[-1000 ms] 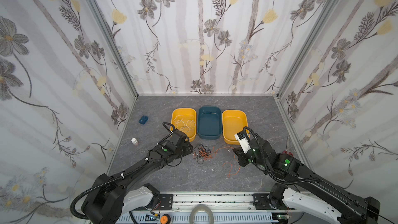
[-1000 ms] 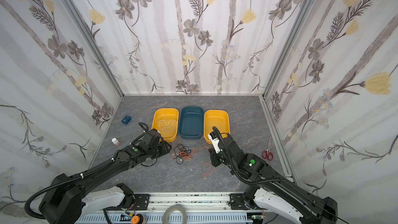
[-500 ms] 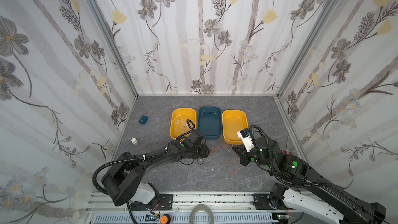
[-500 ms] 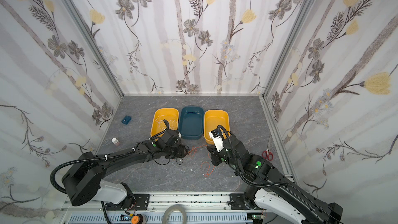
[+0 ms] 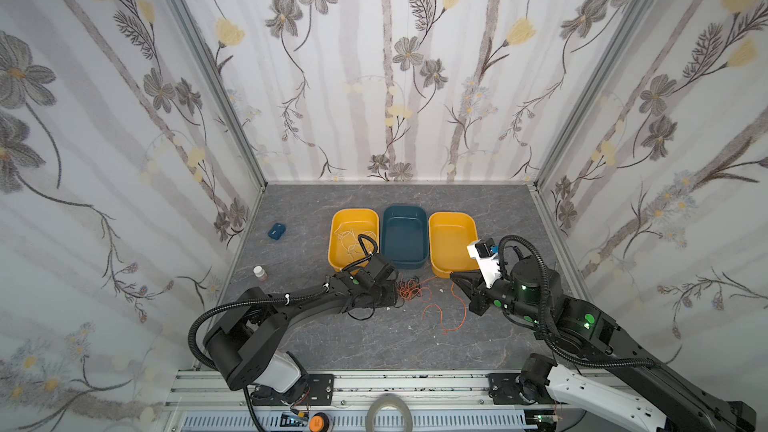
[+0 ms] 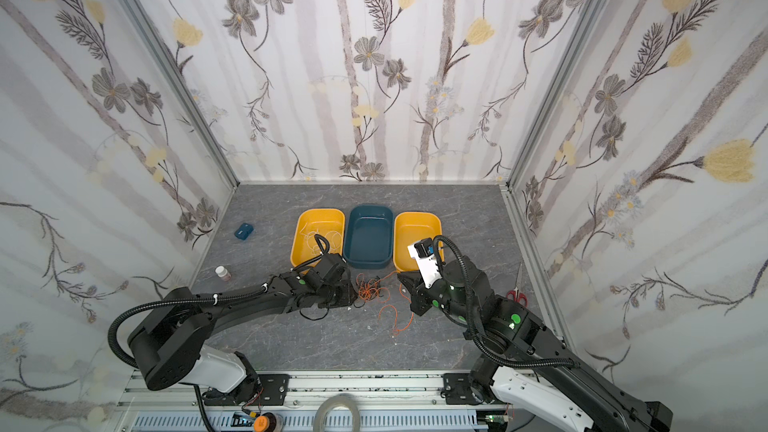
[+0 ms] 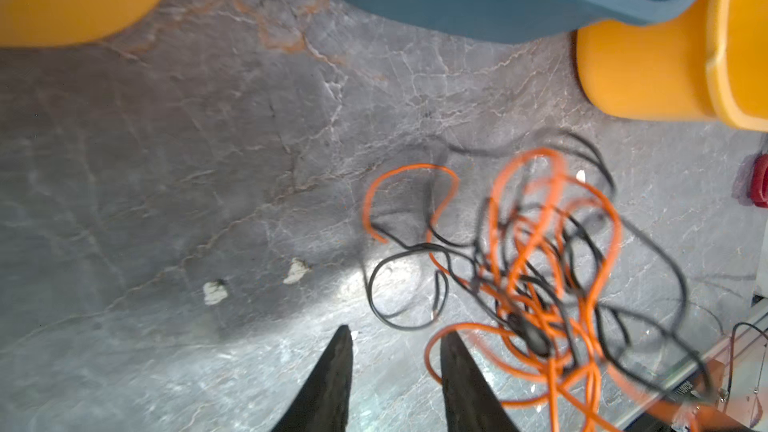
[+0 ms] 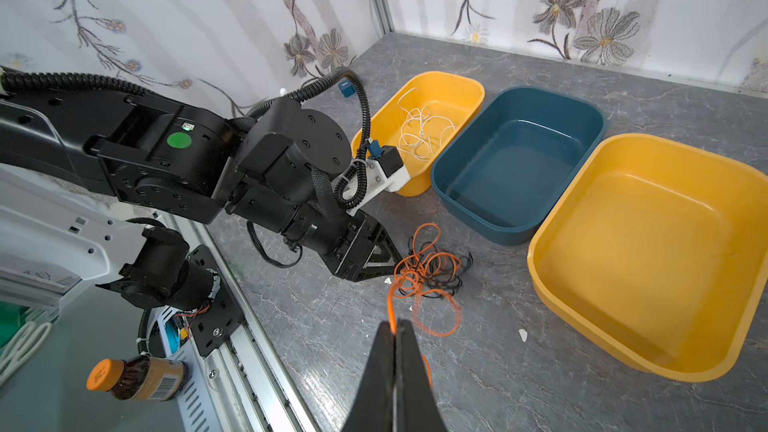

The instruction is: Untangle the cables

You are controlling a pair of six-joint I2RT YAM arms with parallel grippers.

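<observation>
A tangle of orange and black cables (image 5: 409, 288) (image 6: 370, 288) lies on the grey table in front of the bins. My left gripper (image 7: 395, 332) is low at the tangle's left edge (image 5: 390, 293), its jaws open with bare table between them. An orange loop (image 7: 432, 351) curls past one fingertip. My right gripper (image 8: 394, 322) (image 5: 454, 277) is shut on an orange cable strand that runs from the tangle (image 8: 432, 270). More orange cable (image 5: 442, 315) trails loose toward the front. A white cable (image 8: 419, 135) lies in the left yellow bin.
Three bins stand in a row: yellow (image 5: 334, 243), blue (image 5: 405, 261), yellow (image 5: 434, 251). A small blue block (image 5: 276, 231) and a small bottle (image 5: 259, 273) sit at the left, red scissors (image 6: 516, 295) at the right. White scraps (image 7: 214, 292) dot the table.
My left arm has swung right from beside the left yellow bin to the tangle's edge, and its jaws have narrowed. The right gripper has shifted slightly back and right, still gripping the orange cable.
</observation>
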